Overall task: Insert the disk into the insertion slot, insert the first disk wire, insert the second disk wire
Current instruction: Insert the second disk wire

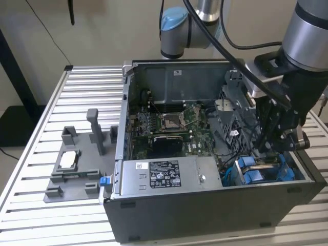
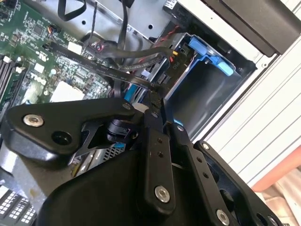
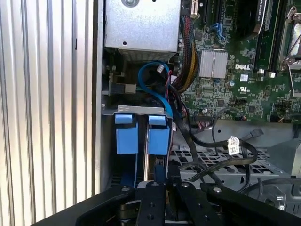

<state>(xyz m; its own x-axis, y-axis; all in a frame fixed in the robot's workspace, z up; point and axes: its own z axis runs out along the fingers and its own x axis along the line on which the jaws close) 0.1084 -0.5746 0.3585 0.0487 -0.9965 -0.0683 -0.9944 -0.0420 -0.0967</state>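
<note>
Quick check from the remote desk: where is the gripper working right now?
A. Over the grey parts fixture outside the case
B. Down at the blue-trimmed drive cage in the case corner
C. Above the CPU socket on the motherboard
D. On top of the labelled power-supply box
B: in the exterior view the gripper hangs right above the blue-trimmed drive cage in the computer case, and the first wrist view shows the blue tabs just ahead of it.

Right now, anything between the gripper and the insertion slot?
Nothing solid shows between them. The gripper sits right at the insertion slot, just beside its blue tabs. Loose black cables drape over the cage on the motherboard side of the fingers, close alongside but not across the slot mouth. In the exterior view the gripper hangs just above the blue-trimmed bay.
</note>
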